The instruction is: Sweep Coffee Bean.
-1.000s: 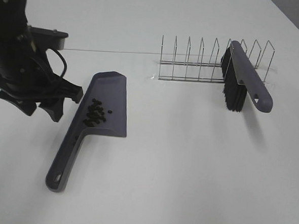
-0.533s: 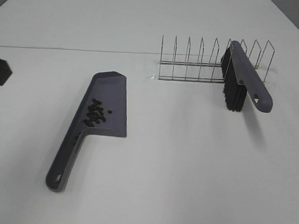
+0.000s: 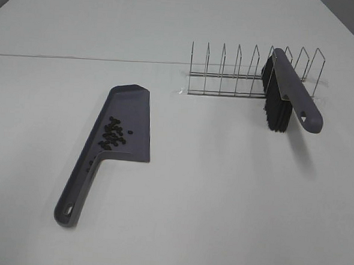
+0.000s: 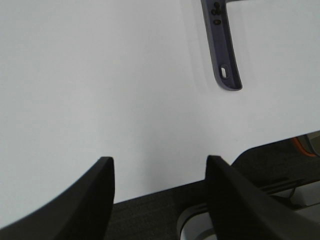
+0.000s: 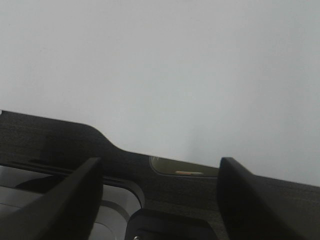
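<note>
A cluster of dark coffee beans lies in the blade of the grey-purple dustpan, which lies flat on the white table, handle toward the front left. The dustpan's handle end shows in the left wrist view, with a few beans at the frame's edge. The brush with black bristles leans in the wire rack. Neither gripper shows in the exterior view. My left gripper is open and empty above the table's edge. My right gripper is open and empty over bare table.
The wire rack stands at the back right of the table with several empty slots. The table's front edge and dark floor show below both grippers in the wrist views.
The left arm, beside the dustpan one second ago, has pulled back to the left and out of the exterior view. The dustpan, beans and brush have not moved.
</note>
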Available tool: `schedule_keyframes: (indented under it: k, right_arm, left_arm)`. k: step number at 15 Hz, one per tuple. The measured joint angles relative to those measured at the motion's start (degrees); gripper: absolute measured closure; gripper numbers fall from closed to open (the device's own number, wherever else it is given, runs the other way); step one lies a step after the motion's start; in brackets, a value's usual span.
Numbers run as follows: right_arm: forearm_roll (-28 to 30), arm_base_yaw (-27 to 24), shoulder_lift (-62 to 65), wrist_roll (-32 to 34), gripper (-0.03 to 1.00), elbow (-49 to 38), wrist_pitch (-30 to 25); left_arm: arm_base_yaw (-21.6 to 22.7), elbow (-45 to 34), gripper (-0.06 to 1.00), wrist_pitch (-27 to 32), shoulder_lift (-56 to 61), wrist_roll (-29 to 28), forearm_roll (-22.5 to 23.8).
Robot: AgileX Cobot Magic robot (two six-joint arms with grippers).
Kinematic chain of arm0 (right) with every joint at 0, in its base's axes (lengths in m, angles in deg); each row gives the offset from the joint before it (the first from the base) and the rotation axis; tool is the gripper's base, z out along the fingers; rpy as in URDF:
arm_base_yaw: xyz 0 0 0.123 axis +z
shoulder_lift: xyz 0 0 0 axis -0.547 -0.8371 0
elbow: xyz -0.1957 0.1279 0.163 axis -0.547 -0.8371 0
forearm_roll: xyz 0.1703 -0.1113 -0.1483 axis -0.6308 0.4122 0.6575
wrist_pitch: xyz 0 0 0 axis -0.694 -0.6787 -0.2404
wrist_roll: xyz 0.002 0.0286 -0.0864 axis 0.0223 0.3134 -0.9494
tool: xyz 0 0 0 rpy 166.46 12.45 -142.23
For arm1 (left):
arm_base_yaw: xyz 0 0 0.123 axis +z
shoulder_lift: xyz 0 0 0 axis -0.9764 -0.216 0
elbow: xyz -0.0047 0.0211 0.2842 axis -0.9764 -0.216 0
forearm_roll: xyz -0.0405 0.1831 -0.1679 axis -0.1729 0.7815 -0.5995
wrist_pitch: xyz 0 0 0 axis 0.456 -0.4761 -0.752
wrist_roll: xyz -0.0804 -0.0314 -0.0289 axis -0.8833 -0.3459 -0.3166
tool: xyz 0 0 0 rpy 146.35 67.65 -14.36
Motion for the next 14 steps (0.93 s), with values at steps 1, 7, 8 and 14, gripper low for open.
schedule_keyframes:
  k: [1, 7, 8, 14]
  right_arm:
    - [0.00, 0.00, 0.29, -0.17, 0.34, -0.57, 0.46]
    - [0.06, 0.00, 8.65, -2.98, 0.34, -4.24, 5.56]
    - [0.00, 0.00, 13.75, -3.21, 0.34, -4.41, 6.36]
    - [-0.63, 0.00, 24.64, -5.04, 0.34, -4.41, 6.47]
  left_arm:
    - [0.00, -0.74, 0.42, 0.06, 1.89, 0.97, -0.06]
    - [0.00, -7.10, 0.42, -2.46, 14.84, 14.04, -5.61]
    - [0.00, -9.11, 0.42, -3.95, 15.30, 17.82, -9.05]
    - [0.00, -9.17, 0.42, -4.53, 15.30, 23.15, -12.72]
